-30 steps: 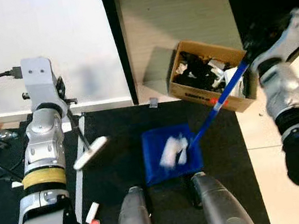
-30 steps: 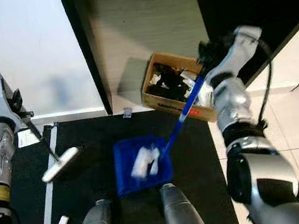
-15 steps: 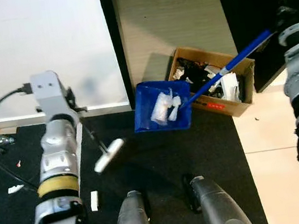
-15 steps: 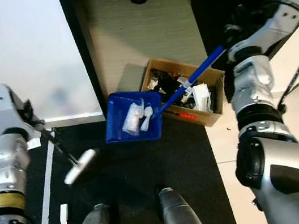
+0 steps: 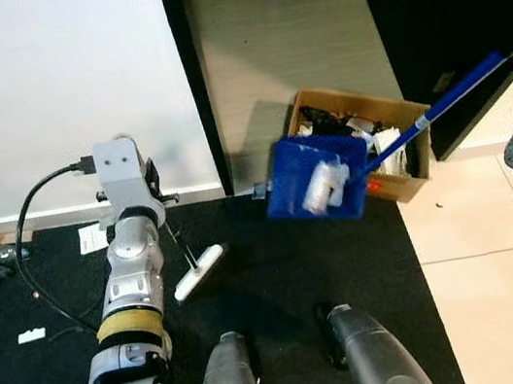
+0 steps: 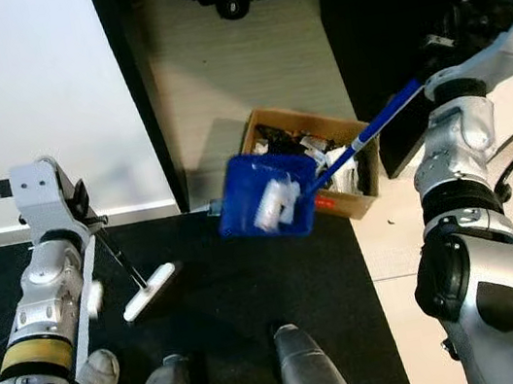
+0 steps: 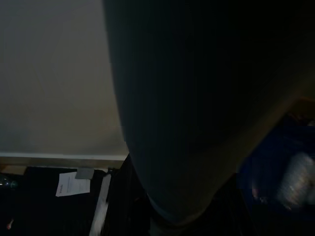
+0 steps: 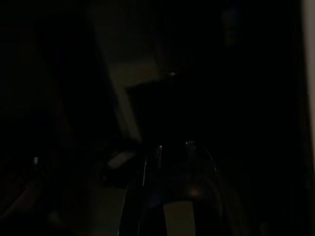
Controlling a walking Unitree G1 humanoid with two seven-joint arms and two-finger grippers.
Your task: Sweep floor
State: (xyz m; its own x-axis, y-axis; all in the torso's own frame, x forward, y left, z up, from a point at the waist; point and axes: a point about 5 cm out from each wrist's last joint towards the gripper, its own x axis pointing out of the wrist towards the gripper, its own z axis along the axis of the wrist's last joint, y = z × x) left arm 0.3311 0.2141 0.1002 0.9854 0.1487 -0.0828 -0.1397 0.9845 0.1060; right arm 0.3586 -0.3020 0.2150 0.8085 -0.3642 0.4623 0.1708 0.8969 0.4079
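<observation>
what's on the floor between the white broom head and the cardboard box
In the left eye view, bare black mat lies between the broom head and the cardboard box; the raised blue dustpan hangs above it.

A dustpan (image 5: 318, 178) is hanging in the air on a long handle (image 5: 439, 107) reaching up to the right, with crumpled plastic wrap lying in it. Just behind it, on the far right, a cardboard box (image 5: 392, 120) is sitting on the floor with rubbish (image 5: 381, 141) inside. To the left, a small broom head (image 5: 198, 272) is resting on the mat (image 5: 281, 277). A paper slip (image 5: 93, 238) is lying at the far left by the wall (image 5: 52, 88).
</observation>
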